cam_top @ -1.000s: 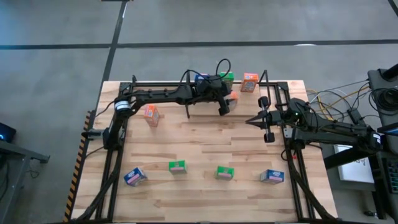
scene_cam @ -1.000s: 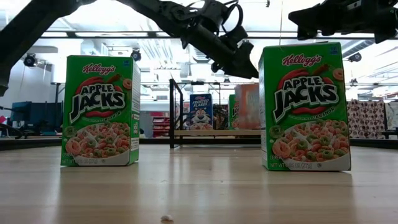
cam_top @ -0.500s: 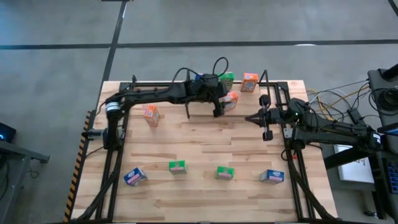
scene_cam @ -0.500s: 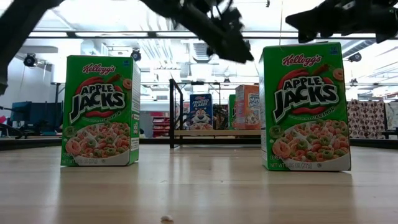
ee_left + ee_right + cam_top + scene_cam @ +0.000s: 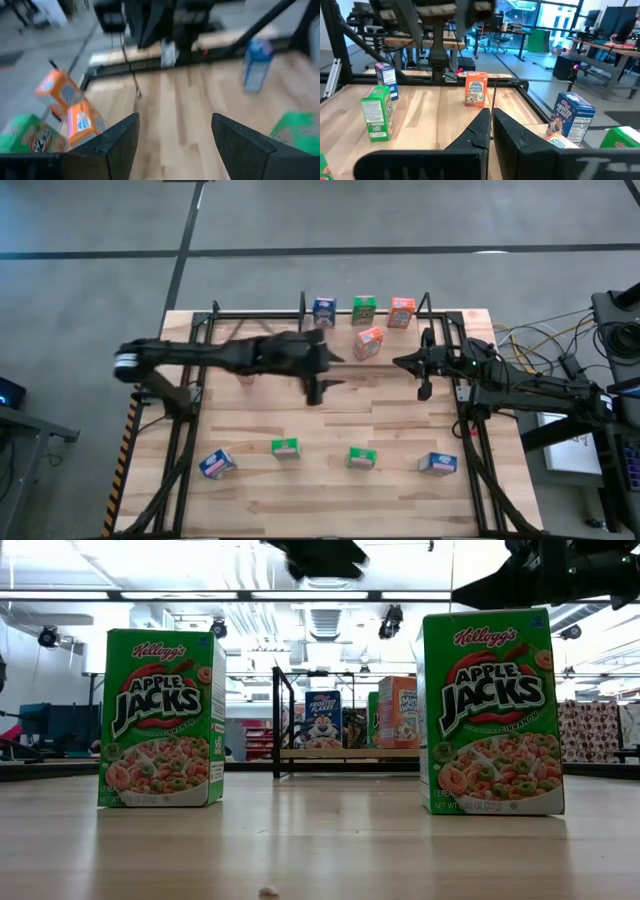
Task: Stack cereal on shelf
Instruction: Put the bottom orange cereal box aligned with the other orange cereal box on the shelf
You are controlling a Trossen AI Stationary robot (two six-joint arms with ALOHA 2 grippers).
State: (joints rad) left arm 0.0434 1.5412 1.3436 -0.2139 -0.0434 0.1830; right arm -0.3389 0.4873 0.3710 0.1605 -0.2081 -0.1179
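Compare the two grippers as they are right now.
The left gripper has its fingers spread wide apart, while the right gripper has its fingers pressed together. The left gripper is over the middle of the table, back from the shelf; the right gripper waits right of the middle, by the shelf's right part. Both are empty.

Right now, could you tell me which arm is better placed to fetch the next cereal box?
Probably the left: the left gripper hangs open and empty over mid-table, nearest the green boxes. The right gripper waits shut right of the middle.
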